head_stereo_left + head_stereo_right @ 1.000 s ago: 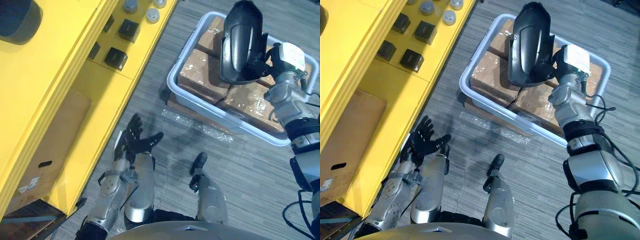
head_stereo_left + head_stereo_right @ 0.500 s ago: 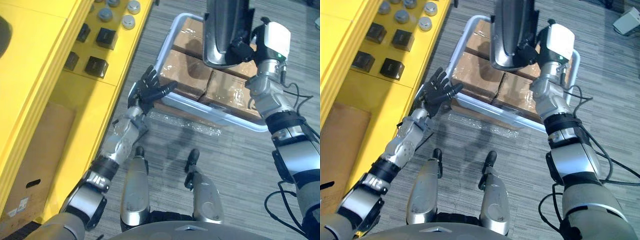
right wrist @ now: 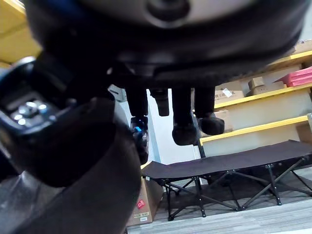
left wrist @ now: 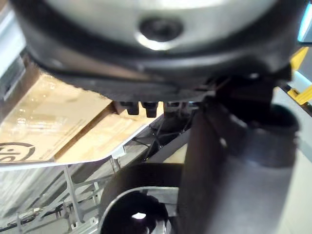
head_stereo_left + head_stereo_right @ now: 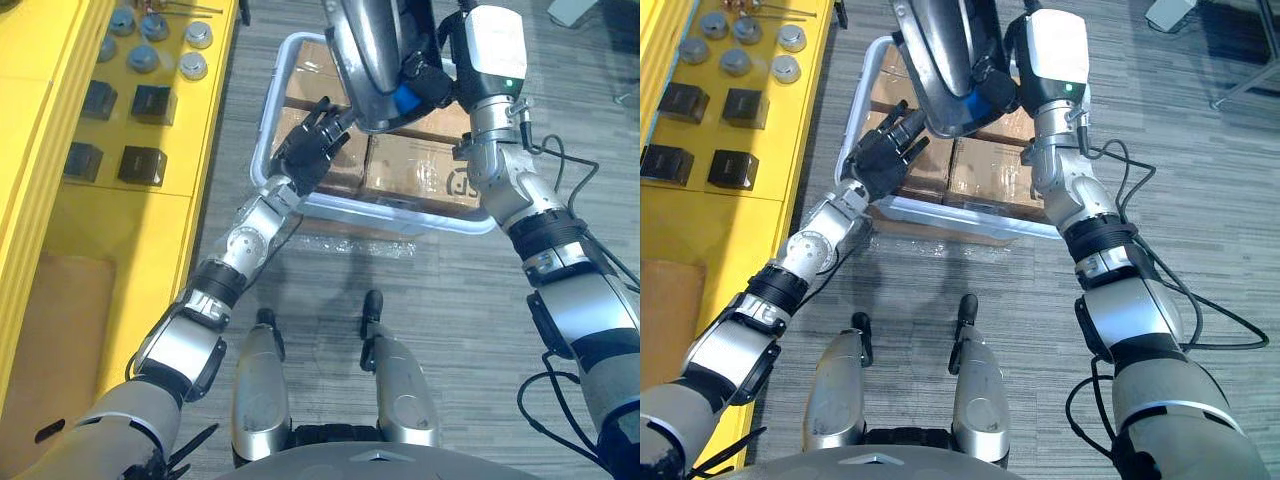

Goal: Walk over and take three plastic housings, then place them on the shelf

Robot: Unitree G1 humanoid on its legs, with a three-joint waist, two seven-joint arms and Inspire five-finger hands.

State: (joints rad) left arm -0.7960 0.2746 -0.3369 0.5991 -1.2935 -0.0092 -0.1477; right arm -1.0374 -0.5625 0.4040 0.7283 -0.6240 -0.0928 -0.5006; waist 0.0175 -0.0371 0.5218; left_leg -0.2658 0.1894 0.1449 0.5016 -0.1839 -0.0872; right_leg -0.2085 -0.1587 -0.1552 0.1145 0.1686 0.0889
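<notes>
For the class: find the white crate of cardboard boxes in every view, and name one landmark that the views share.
Left eye view: the white crate sits upper centre, on the floor to the right of the yellow shelf.
Right eye view: upper left of centre.
Left wrist view: its rim slants across the middle left.
Right wrist view: not in it.
Shared landmark: the cardboard boxes inside the crate.

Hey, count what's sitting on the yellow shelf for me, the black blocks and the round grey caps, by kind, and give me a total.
Black blocks: 4
Round grey caps: 6
Total: 10
</notes>
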